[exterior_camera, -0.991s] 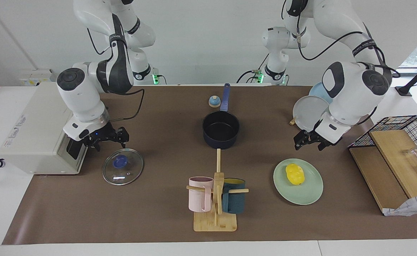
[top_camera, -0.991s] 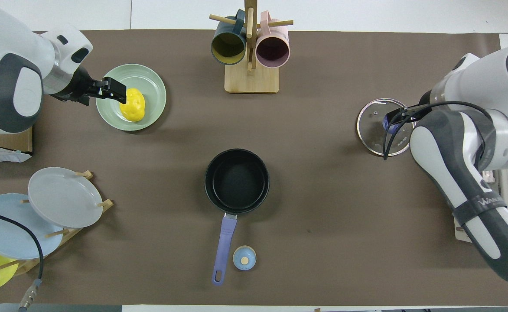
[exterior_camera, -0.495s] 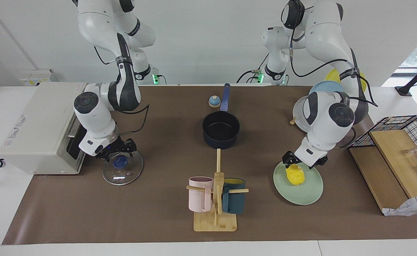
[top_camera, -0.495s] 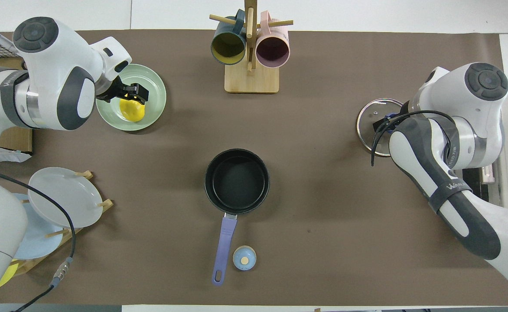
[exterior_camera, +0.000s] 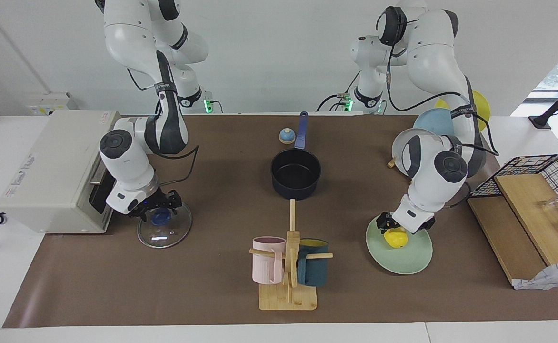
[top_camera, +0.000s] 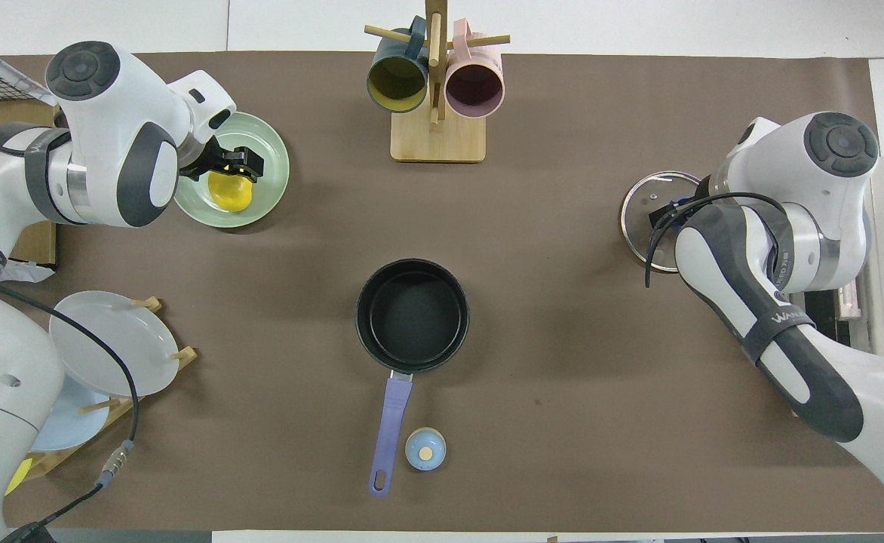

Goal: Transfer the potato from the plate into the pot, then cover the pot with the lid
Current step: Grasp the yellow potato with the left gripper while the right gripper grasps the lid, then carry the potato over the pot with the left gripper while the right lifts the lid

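The yellow potato point(exterior_camera: 396, 237) point(top_camera: 231, 193) lies on the mint-green plate point(exterior_camera: 403, 259) point(top_camera: 272, 177) toward the left arm's end of the table. My left gripper point(exterior_camera: 396, 227) point(top_camera: 234, 161) is down on the potato, its open fingers on either side of the potato's top. The glass lid point(exterior_camera: 164, 229) point(top_camera: 639, 219) lies flat toward the right arm's end. My right gripper point(exterior_camera: 159, 208) is low over the lid's blue knob point(exterior_camera: 161, 217), fingers open on either side of it. The navy pot point(exterior_camera: 295, 174) point(top_camera: 412, 315) stands empty at the table's middle.
A wooden mug rack point(exterior_camera: 288, 295) point(top_camera: 437, 139) with a pink and a teal mug stands farther from the robots than the pot. A small bell point(exterior_camera: 286, 136) point(top_camera: 425, 449) sits beside the pot's handle. A plate rack point(exterior_camera: 414, 150) point(top_camera: 102, 347), a white appliance point(exterior_camera: 50, 171) and a wire basket point(exterior_camera: 545, 166) line the table's ends.
Both grippers have come down: the left from above the plate's edge onto the potato, the right from beside the white appliance onto the lid's knob.
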You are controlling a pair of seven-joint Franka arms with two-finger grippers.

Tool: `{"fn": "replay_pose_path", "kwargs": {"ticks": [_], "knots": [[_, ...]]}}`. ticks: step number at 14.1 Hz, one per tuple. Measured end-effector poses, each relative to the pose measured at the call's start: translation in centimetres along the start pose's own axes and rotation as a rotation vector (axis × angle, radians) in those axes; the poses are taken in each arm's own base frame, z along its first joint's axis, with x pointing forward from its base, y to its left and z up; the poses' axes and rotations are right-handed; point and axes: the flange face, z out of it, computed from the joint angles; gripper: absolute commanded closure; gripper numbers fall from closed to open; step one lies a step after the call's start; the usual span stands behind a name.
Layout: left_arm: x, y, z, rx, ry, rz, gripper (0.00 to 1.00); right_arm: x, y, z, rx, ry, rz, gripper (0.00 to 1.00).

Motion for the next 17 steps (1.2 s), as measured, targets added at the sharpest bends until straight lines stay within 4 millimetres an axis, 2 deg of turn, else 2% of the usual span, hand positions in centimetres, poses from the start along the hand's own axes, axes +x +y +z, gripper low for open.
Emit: {"fn": "replay_pose_path", "kwargs": {"ticks": [4, 6, 9, 10, 12, 13, 14, 17], "knots": [[-0.2, 0.0, 1.4, -0.002, 0.019, -0.060, 0.00, 0.0, 0.0, 0.0, 0.000, 0.000, 0.001, 0.14], [-0.1, -0.1, 1.5, -0.003, 0.033, -0.078, 0.00, 0.0, 0.0, 0.0, 0.006, 0.001, 0.006, 0.15], [-0.2, -0.2, 1.7, -0.003, 0.034, -0.084, 0.07, 0.0, 0.0, 0.0, 0.008, 0.002, 0.008, 0.15], [-0.3, -0.2, 2.0, -0.002, 0.030, -0.084, 0.16, 0.0, 0.0, 0.0, 0.008, 0.001, 0.008, 0.15], [-0.5, -0.2, 2.4, -0.001, 0.025, -0.085, 0.72, 0.0, 0.0, 0.0, 0.008, 0.002, 0.008, 0.15], [-0.5, -0.2, 2.4, 0.000, 0.025, -0.084, 0.97, 0.0, 0.0, 0.0, 0.008, 0.004, 0.008, 0.16], [-0.5, -0.2, 2.2, 0.001, 0.028, -0.083, 1.00, 0.1, 0.0, 0.0, 0.006, 0.011, 0.008, 0.16], [-0.1, -0.2, 0.6, 0.005, 0.003, -0.088, 1.00, 0.2, 0.1, 0.1, 0.005, 0.019, 0.008, 0.15]]}}
